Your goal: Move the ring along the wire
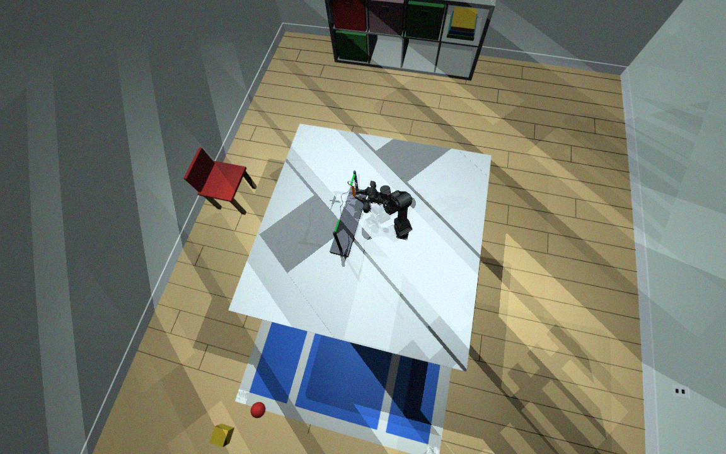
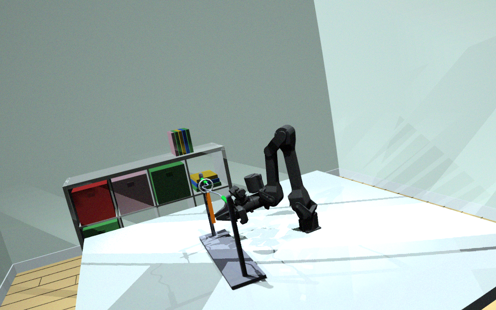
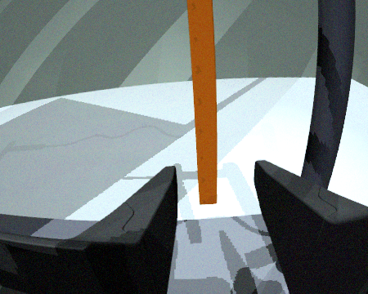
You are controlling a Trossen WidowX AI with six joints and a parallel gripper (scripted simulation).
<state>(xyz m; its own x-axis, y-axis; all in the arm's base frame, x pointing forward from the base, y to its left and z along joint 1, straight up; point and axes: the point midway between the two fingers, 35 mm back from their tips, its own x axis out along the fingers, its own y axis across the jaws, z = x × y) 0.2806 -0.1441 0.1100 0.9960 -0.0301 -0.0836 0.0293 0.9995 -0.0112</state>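
The ring (image 2: 199, 186) hangs around the wire at the far post (image 2: 212, 228) (image 3: 335, 82), by the far green part (image 2: 205, 181). Its orange handle (image 1: 353, 191) (image 2: 211, 208) (image 3: 205, 102) points down, left of that post in the wrist view. My gripper (image 2: 216, 218) (image 3: 216, 173) is partly open and empty, close to the handle's lower end. In the wrist view the handle's lower end shows between the fingertips; contact cannot be told. The thin grey wire (image 2: 215, 193) runs to the other green part (image 1: 336, 226) (image 2: 224, 198) at the near post (image 1: 338, 243) (image 2: 237, 239).
Both posts stand on a dark base plate (image 1: 347, 224) (image 2: 226, 256) on the white table (image 1: 411, 304) (image 2: 358, 269). The arm's base (image 1: 403, 228) (image 2: 309, 223) stands right of the plate. A shelf (image 1: 402, 53) (image 2: 66, 192) is beyond the table and a red chair (image 1: 223, 179) is left of it in the top view.
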